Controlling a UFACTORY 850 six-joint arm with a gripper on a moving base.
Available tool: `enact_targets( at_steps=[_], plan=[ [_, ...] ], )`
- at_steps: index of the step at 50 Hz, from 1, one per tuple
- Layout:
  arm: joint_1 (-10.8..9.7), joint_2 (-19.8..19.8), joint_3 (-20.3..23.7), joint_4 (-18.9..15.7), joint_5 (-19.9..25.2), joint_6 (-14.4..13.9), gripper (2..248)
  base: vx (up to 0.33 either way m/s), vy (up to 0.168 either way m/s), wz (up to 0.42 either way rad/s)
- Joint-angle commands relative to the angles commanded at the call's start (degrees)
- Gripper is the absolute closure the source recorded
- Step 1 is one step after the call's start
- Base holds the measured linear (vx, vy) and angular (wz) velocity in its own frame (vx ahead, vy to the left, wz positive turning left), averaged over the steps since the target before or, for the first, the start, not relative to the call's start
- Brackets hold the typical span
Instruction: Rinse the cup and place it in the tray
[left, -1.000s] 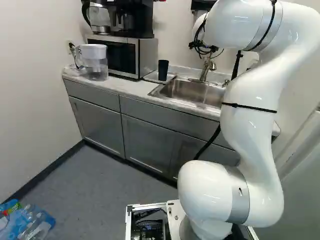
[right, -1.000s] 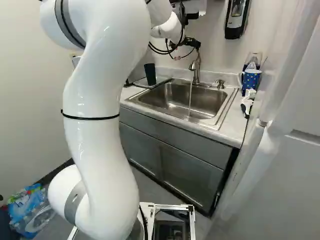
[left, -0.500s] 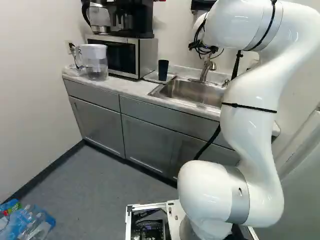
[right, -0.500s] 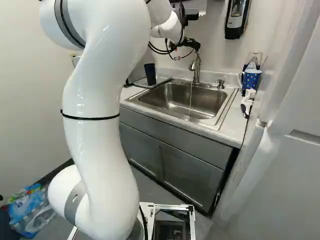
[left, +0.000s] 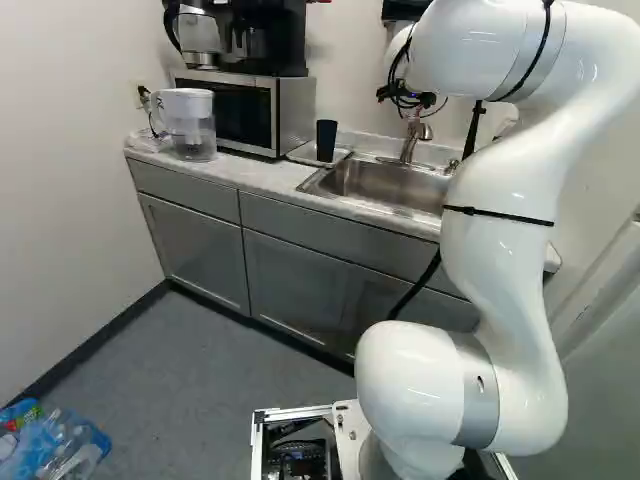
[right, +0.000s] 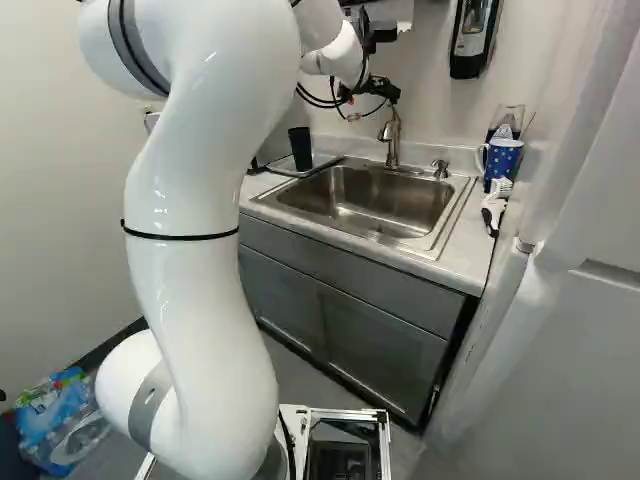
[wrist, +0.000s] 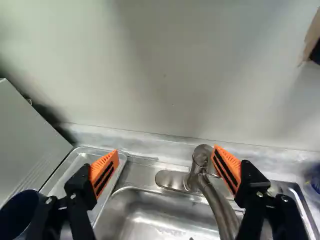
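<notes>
In the right base view my gripper (right: 388, 92) is at the top of the faucet (right: 392, 145). The wrist view shows the gripper (wrist: 166, 162) open, with one orange pad (wrist: 226, 167) close beside the faucet's top (wrist: 202, 156); whether they touch I cannot tell. Nothing is gripped. The dark cup (right: 300, 148) stands upright on the tray (right: 276, 165), left of the sink (right: 345, 205). In the wrist view the cup (wrist: 17, 212) is partly cut off beyond the other finger, at the tray (wrist: 82, 156). No water stream shows under the spout.
A microwave (left: 295, 110) and a water pitcher (left: 190, 120) stand left of the tray. Right of the sink are a blue dotted mug (right: 503, 160) and a white brush (right: 493, 208). The wall rises close behind the faucet, and a dispenser (right: 474, 38) hangs above.
The thin water stream that ran from the faucet into the sink is gone. My gripper has shifted slightly at the faucet's top. The cup and tray have not moved.
</notes>
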Motion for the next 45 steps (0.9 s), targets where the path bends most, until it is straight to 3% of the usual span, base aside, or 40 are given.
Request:
enact_targets(
  at_steps=[19, 45],
  plan=[
    [0.95, 3.57, 4.26, 0.0, 7.58, 0.0, 3, 0.0, 0.0, 0.0],
    [3.2, 10.79, 12.52, 0.0, 7.57, 0.0, 3, 0.0, 0.0, 0.0]
  ],
)
